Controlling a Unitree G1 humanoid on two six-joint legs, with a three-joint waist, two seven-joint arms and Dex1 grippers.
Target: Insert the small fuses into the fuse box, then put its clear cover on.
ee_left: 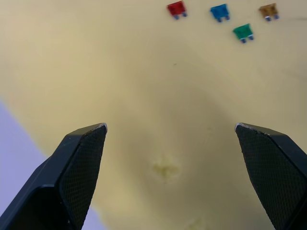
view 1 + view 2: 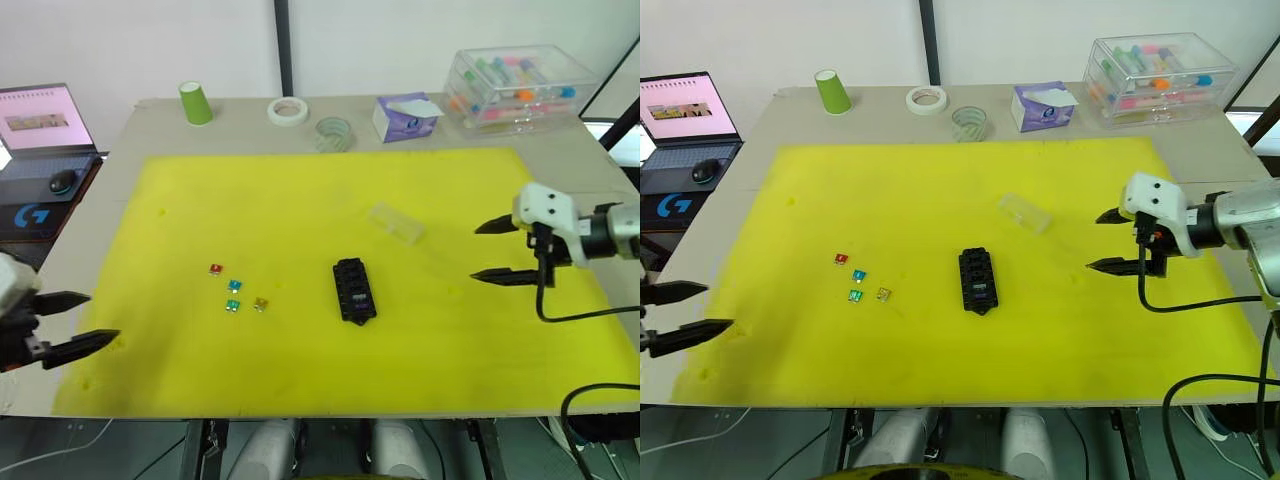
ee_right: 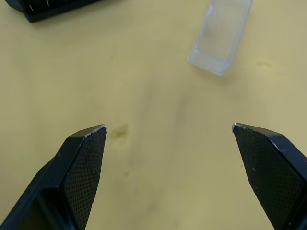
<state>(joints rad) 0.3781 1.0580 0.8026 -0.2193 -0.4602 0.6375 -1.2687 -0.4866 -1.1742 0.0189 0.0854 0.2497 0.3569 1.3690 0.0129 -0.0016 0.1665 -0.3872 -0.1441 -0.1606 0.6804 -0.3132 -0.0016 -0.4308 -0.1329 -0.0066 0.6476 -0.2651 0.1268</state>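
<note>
Both claws hang wide apart and empty over the yellow surface (image 2: 300,200). Left claw (image 2: 72,322) sits at lower left of the head view, right claw (image 2: 505,250) at centre right. Four fuses (image 2: 238,290) lie in a loose cluster left of centre, well apart from the left claw and up-right of it. The fuse box (image 2: 354,290) lies mid-frame, the cover (image 2: 397,223) just up-right of it, near the right claw. The risk: tiny fuses so close together, so wide fingers may knock a neighbour or tip one flat.

Yellow mat (image 2: 300,200), black fuse box (image 2: 354,290), red, blue, green, perhaps amber fuses (image 1: 220,17) (translucent)
</note>
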